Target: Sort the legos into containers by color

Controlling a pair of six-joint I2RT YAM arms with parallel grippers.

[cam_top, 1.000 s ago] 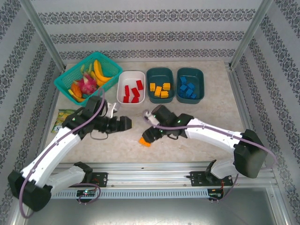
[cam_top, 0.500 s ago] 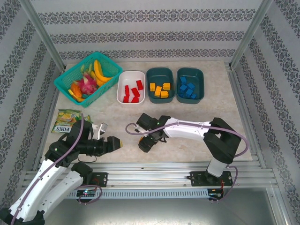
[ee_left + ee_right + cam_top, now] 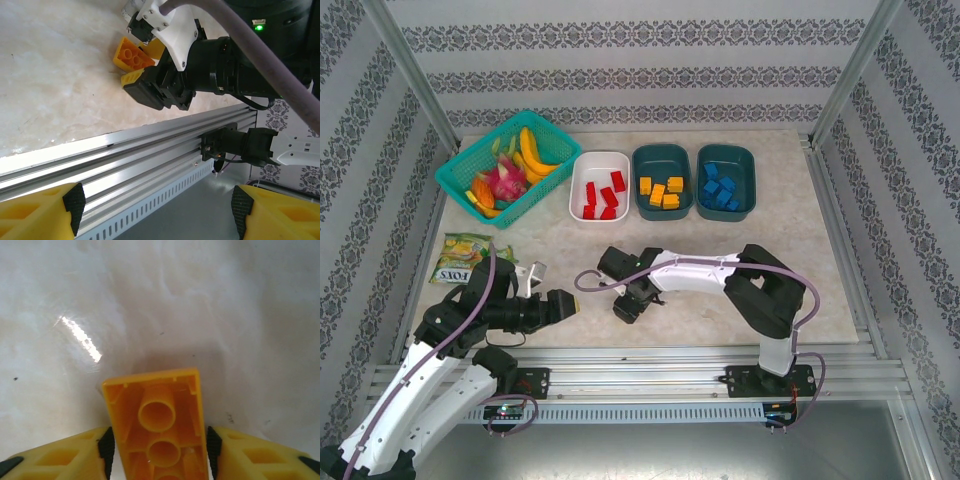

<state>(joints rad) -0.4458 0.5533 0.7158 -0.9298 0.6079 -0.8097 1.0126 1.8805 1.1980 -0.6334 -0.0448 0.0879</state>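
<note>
The right gripper [image 3: 159,447] has its jaws drawn in on one orange brick [image 3: 155,410]. Its pads [image 3: 107,446] sit against the brick's two long sides, and the hollow underside faces the wrist. The brick looks low on the table [image 3: 740,240], gripped but not yet carried.

Near the right gripper, on its left, the left gripper [image 3: 157,202] hangs wide open with nothing between its fingers.

Well beyond the right gripper, across the table, three tubs stand in a row:
- **White tub** [image 3: 599,156]: about five red bricks [image 3: 608,197].
- **Middle teal tub** [image 3: 663,149]: four orange bricks [image 3: 657,194].
- **End teal tub** [image 3: 727,149]: five or six blue bricks [image 3: 720,198], bunched too close for a sure count.

Farther left of the tubs is a lattice basket [image 3: 460,170] of toy fruit, which is no part of the sort.

The sorting looks nearly finished. The gripped brick seems to be the last one out, and what remains is to carry it to the middle teal tub and release it.
</note>
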